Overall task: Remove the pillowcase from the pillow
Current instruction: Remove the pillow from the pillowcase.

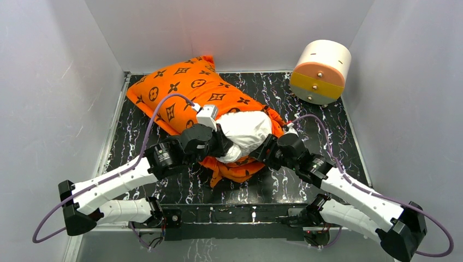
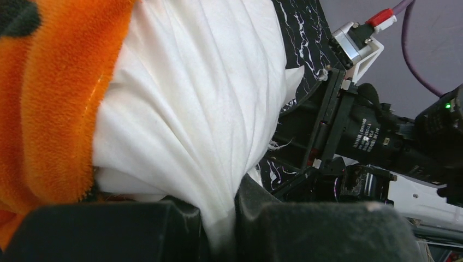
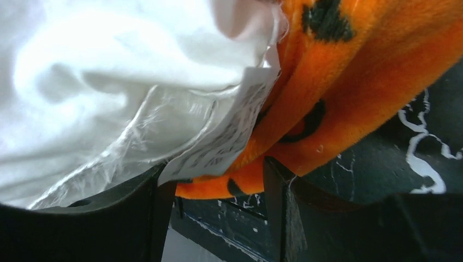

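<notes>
The orange pillowcase (image 1: 180,87) with black motifs lies across the back left of the mat. The white pillow (image 1: 248,131) bulges out of its near open end. My left gripper (image 1: 221,144) sits at the pillow's left side. In the left wrist view the left gripper (image 2: 235,218) is shut on a pinched fold of the white pillow (image 2: 191,98), with the pillowcase (image 2: 54,109) bunched to the left. My right gripper (image 1: 267,153) is at the pillow's right side. In the right wrist view the right gripper (image 3: 218,185) stands open, with the pillowcase (image 3: 355,82) hem and a white label (image 3: 224,136) hanging loose between the fingers.
A white-and-orange round drum (image 1: 321,71) lies at the back right corner. The black marbled mat (image 1: 306,120) covers the floor, with grey walls close on three sides. A crumpled orange fold (image 1: 229,172) lies under the pillow toward the arm bases.
</notes>
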Controlling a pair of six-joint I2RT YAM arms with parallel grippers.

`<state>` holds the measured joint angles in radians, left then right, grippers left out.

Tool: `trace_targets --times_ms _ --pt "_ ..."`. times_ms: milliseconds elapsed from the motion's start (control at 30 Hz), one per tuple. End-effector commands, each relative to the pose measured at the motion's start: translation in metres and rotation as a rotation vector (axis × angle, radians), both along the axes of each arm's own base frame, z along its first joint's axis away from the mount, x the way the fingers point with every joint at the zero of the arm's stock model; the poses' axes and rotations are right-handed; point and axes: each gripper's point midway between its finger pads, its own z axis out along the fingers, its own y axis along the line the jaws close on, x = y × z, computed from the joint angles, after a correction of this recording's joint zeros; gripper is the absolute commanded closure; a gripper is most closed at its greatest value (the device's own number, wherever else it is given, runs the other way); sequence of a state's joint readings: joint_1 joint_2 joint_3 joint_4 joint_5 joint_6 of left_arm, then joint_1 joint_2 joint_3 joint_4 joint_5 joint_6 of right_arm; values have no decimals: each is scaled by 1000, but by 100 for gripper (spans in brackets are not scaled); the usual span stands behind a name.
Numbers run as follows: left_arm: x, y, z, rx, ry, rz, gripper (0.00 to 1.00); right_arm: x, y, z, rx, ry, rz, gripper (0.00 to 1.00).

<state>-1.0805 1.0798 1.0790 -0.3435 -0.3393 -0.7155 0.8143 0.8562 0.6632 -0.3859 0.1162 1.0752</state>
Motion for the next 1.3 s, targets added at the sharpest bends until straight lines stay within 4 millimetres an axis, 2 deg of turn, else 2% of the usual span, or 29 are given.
trace_targets --times_ms 0,100,167,267,333,400,500,667,767,900,1000,1100,1200,1267 --pt "1 -21 97 -268 -139 -48 100 25 29 42 258 -135 -50 35" --pt "0 -21 97 -257 -130 -50 100 39 30 46 281 -168 -108 35" --pt "0 -20 98 -262 -133 -49 100 46 31 40 258 -169 -129 38" --pt "1 -15 105 -263 -152 -38 100 48 22 10 168 -94 -185 51" --pt "5 -6 109 -232 -164 0 100 45 -1 -23 55 -12 -284 61" --pt "15 15 111 -150 -167 99 100 40 -37 -54 -49 62 -443 74" --pt "24 54 123 -70 -216 232 100 37 -77 -80 -115 42 -578 79" --pt "23 104 147 -54 -294 359 100 36 -105 -108 -122 74 -611 81" --pt "18 119 149 -56 -291 374 100 41 -108 -120 -111 138 -574 90" --pt "10 134 144 -73 -267 395 100 57 -106 -122 -107 189 -511 89" --pt "5 140 136 -81 -252 394 100 69 -96 -105 -138 182 -402 88" --pt "0 129 127 -75 -233 323 100 82 -89 -67 -122 53 -326 79" --pt "-4 110 115 -55 -204 242 100 90 -89 -16 -91 -145 -285 58" --pt "-5 104 106 -41 -181 226 100 90 -93 9 -117 -208 -264 46"
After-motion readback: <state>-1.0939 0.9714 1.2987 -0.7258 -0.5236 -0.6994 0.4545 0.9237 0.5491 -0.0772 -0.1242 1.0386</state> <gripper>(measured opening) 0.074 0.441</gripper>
